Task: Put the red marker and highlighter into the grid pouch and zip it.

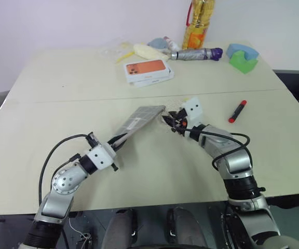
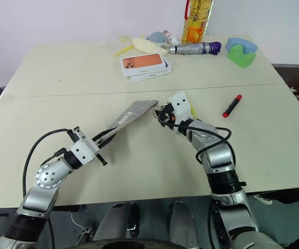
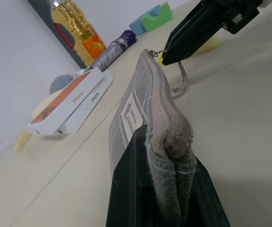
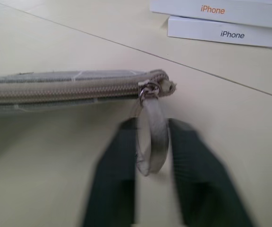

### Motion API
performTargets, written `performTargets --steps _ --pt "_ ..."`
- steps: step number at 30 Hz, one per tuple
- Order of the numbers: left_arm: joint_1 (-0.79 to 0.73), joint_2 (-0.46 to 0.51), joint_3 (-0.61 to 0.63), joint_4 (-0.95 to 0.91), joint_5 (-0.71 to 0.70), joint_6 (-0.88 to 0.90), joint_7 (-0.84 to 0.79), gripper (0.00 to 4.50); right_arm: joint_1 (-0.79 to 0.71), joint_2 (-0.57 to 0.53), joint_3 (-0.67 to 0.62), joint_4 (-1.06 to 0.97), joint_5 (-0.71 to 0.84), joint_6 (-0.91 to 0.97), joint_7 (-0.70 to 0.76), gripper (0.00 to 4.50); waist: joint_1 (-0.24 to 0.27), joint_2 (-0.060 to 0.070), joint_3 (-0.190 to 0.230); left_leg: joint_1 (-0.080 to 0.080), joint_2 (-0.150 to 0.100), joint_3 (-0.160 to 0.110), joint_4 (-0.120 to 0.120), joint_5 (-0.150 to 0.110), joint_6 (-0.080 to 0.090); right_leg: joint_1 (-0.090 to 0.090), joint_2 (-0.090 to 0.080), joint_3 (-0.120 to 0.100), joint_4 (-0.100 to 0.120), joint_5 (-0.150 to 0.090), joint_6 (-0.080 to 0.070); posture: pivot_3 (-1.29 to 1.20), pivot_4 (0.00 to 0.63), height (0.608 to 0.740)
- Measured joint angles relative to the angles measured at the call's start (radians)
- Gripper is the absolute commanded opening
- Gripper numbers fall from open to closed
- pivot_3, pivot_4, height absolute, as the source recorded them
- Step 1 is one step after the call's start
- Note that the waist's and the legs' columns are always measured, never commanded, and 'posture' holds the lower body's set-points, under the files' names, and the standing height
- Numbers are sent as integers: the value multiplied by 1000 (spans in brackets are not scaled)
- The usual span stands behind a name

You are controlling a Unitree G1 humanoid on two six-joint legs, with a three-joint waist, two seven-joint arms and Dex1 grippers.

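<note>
The grid pouch point(image 1: 139, 120) hangs tilted above the table, zipper edge up. My left gripper point(image 1: 119, 140) is shut on its near end, and grey fabric bulges between the fingers point(image 3: 126, 189). At the far end my right gripper point(image 2: 161, 115) is closing on the metal ring pull point(image 4: 151, 142), which hangs from the slider at the pouch's corner. The zipper looks closed along its length. The red marker point(image 1: 237, 111) lies on the table to the right of my right gripper. A bit of yellow behind that gripper is the highlighter point(image 2: 191, 111), mostly hidden.
At the back of the table are two stacked phone boxes point(image 1: 147, 70), a pale yellow banana-like object point(image 1: 147, 52), a folded umbrella point(image 1: 196, 54), an oil bottle point(image 1: 199, 23) and green and blue foam blocks point(image 1: 243, 57). A seam point(image 1: 61, 99) crosses the table.
</note>
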Motion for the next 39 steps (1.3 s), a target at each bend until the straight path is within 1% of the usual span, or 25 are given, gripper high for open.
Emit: performTargets --steps 7,10,14,20,27,30,39 --pt "-2 -4 0 -1 -1 5 1 0 0 -8 21 -7 -4 0 17 34 0 0 0 0 0 0 0 0 0 0 0 0 0 0 0 0 150 740" --pt "-12 -27 0 -1 -6 33 12 0 0 -36 68 -58 -16 0 48 34 0 0 0 0 0 0 0 0 0 0 0 0 0 0 0 0 150 740" --pt "-46 -43 -1 7 -6 51 22 0 0 -45 121 -137 -24 3 76 34 0 0 0 0 0 0 0 0 0 0 0 0 0 0 0 0 150 740" --pt "-107 -76 -24 65 12 68 33 0 0 -51 208 -235 -28 33 120 34 1 0 0 0 0 -1 0 0 0 1 0 0 0 0 0 0 150 740" --pt "-227 -129 -56 172 36 66 54 0 -43 -51 284 -294 -33 61 163 34 1 -1 0 0 -1 -1 1 0 0 1 0 0 0 0 0 0 150 740" --pt "-253 -152 -75 216 47 59 67 0 -45 -55 305 -307 -33 67 178 34 2 -1 0 0 -1 -1 1 0 0 1 0 0 0 0 0 0 150 740" --pt "-288 -203 -75 289 58 52 130 0 -59 -78 330 -317 -35 65 215 34 1 -1 0 0 -1 -2 1 0 0 1 0 -1 0 0 0 0 150 740"
